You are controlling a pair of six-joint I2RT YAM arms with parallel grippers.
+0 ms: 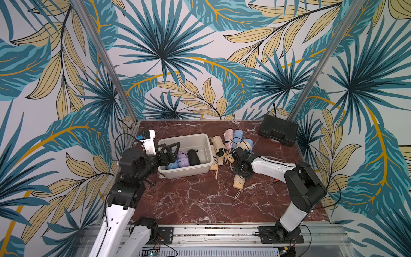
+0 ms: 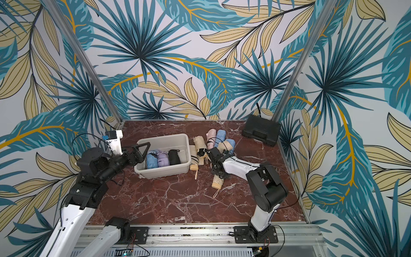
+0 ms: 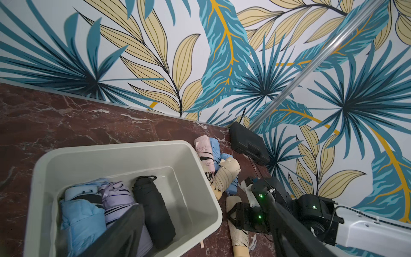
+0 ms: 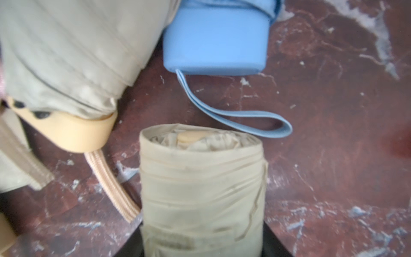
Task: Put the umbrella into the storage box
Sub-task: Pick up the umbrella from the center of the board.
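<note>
The beige umbrella (image 1: pixel 238 181) lies on the marble table (image 1: pixel 200 200) just right of centre in both top views, outside the storage box (image 1: pixel 186 172) and to its lower right. It is straddled by the right gripper (image 1: pixel 241 174). In the right wrist view the roll fills the gap between the two dark jaws at the bottom edge, so it seems to be pinched on both flanks. How firmly cannot be read from so blurred a view.

A sure hold should be confirmed before any lift. The roll should then be raised straight up, so that the blue umbrella (image 4: pixel 214 44) and its strap (image 4: pixel 244 120), lying just beyond, are not dragged along. It should be carried level over the rim and laid in the free space at the box's right end, beside the black umbrella (image 1: pixel 193 157) and parallel to those already stowed.

The right arm is stretched from the lower right toward the centre, with the elbow raised and the wrist bent downward. The left gripper (image 1: pixel 174 152) is held over the box's left end, jaws spread wide with nothing between them. It should be kept clear of the drop.
</note>
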